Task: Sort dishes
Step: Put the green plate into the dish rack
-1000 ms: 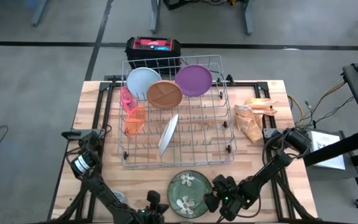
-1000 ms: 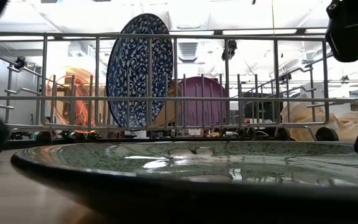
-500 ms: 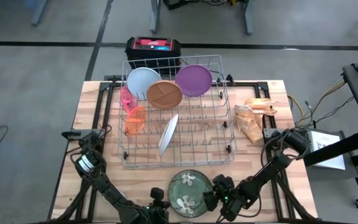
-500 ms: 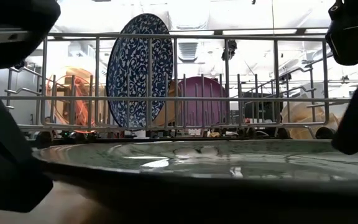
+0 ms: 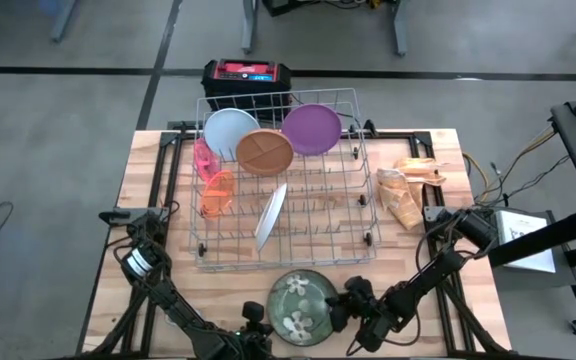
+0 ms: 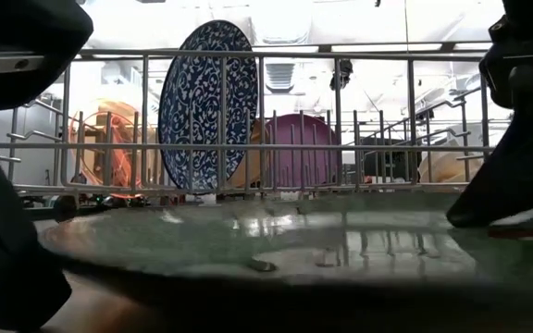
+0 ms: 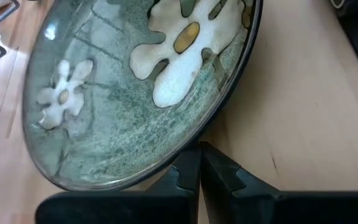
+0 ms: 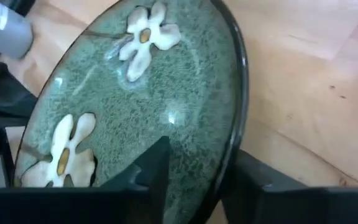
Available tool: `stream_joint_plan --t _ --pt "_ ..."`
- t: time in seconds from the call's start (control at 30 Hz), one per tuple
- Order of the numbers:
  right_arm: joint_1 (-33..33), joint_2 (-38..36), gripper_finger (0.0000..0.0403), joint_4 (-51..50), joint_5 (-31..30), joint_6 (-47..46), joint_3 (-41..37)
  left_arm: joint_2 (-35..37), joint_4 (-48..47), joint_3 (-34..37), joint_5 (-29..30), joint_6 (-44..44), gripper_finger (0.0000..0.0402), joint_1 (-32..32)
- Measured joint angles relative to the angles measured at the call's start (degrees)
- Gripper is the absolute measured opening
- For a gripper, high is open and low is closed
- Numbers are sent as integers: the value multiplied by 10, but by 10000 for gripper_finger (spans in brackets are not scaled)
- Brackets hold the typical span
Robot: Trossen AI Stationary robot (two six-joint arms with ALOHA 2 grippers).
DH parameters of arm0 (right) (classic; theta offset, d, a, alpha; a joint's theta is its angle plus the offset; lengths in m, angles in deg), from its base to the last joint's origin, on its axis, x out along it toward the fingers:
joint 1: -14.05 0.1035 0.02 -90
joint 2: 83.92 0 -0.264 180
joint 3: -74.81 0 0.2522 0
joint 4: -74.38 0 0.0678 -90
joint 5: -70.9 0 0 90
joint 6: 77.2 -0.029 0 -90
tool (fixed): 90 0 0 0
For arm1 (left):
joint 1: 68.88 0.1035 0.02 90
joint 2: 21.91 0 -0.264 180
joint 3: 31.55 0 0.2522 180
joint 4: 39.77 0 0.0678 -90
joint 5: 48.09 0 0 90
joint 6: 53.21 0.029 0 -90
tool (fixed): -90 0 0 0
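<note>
Right gripper (image 5: 340, 310) straddles the right-hand rim of the green flowered plate (image 5: 300, 304) at the table's front edge. One finger (image 8: 148, 171) lies over the plate's upper face and the other sits outside the rim, so the jaws stand narrow around the edge. Whether the pinch is fully seated cannot be told.

Left gripper (image 5: 255, 327) is at the plate's near-left edge with its fingers (image 7: 188, 171) pressed together. It lies low beside the rim, apparently touching it and bracing the plate from that side.

The plate rests on the wooden table (image 5: 158, 300), just in front of the wire rack (image 5: 363, 225), and appears slightly tilted in the low view. In the rack stand a white plate (image 5: 229, 131), a brown divided plate (image 5: 264, 151), a purple plate (image 5: 311, 128), a blue patterned plate (image 6: 202, 106) and an orange cup (image 5: 218, 192).

Recommendation: seat the grip fully on the rim before lifting. Raise the plate slowly, since a glossy edge may slip. Keep the left gripper in place as a stop until the weight is carried.

Change noted: over the last second the right jaws have narrowed from wide onto the rim. The plate has shifted slightly leftward and begun to tilt. The left gripper has stayed beside its edge.
</note>
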Motion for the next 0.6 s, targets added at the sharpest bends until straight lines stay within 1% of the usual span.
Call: stream_joint_plan --t 0.13,0.3,0.4,0.6 --pt "3 7 29 4 -34 -27 -2 0 1 0 0 0 0 0" --pt "11 -9 20 -5 -62 -25 -5 1 2 0 0 2 0 0" --pt "16 -30 7 -13 -72 9 -5 6 0 1 -1 2 0 -4" --pt "21 -79 4 -21 -78 104 -3 24 -14 -1 13 7 0 -26"
